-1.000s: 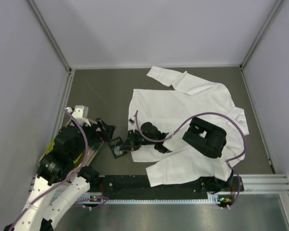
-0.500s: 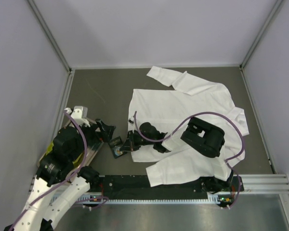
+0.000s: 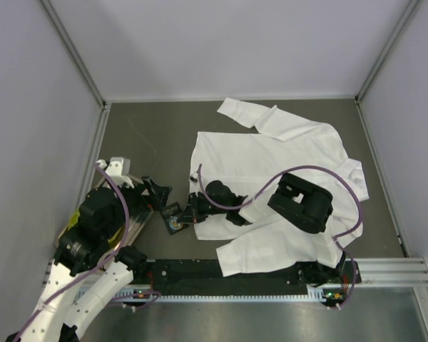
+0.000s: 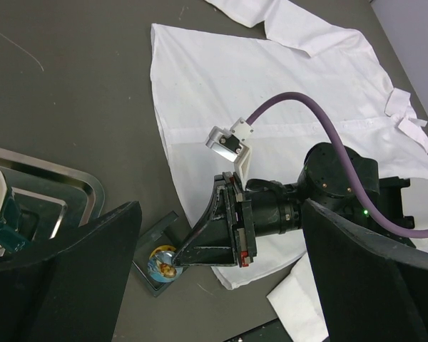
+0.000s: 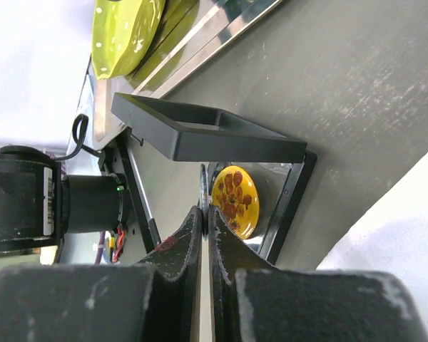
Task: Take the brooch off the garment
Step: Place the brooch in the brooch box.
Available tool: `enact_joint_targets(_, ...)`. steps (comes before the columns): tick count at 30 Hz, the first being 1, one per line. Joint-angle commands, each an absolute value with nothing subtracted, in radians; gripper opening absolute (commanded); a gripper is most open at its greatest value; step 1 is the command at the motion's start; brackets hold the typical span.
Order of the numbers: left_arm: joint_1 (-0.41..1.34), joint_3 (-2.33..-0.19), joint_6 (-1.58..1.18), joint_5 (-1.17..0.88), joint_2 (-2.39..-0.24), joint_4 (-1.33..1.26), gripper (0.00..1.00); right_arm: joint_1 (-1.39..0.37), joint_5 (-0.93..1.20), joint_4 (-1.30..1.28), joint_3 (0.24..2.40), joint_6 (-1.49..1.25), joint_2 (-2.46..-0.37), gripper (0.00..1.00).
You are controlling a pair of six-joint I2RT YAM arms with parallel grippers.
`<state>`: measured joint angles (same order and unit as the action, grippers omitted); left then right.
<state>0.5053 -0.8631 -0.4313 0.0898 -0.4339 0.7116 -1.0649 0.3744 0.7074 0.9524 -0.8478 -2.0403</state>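
Observation:
The white shirt (image 3: 271, 157) lies spread flat on the table; it also shows in the left wrist view (image 4: 271, 92). My right gripper (image 3: 180, 219) reaches left past the shirt's hem and is shut on the edge of a round blue picture brooch (image 4: 159, 265), held over a small open black box (image 4: 151, 239). In the right wrist view the brooch (image 5: 203, 187) shows edge-on between the closed fingertips (image 5: 192, 228). A yellow brooch (image 5: 235, 199) lies in the box. My left gripper (image 3: 157, 192) is wide open and empty, just left of the box.
A metal tray (image 4: 57, 178) sits at the left under my left arm, with a yellow-green object (image 5: 125, 28) on it. The box's raised lid (image 5: 207, 135) stands over the box. Grey walls close in the table on three sides.
My right arm has barely moved, with the brooch still in its fingers. The left arm and the shirt have not moved.

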Motion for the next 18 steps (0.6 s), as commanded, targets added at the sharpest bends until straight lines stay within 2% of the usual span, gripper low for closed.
enact_joint_targets(1,0.509,-0.861,-0.42,0.074,-0.423,0.676,0.99,-1.075,0.359,0.738,0.986,-0.838,-2.046,0.01)
enact_joint_targets(18,0.509,-0.861,-0.42,0.069,-0.419,0.676,0.99,-1.068,0.333,0.718,0.985,-0.848,-2.056,0.06)
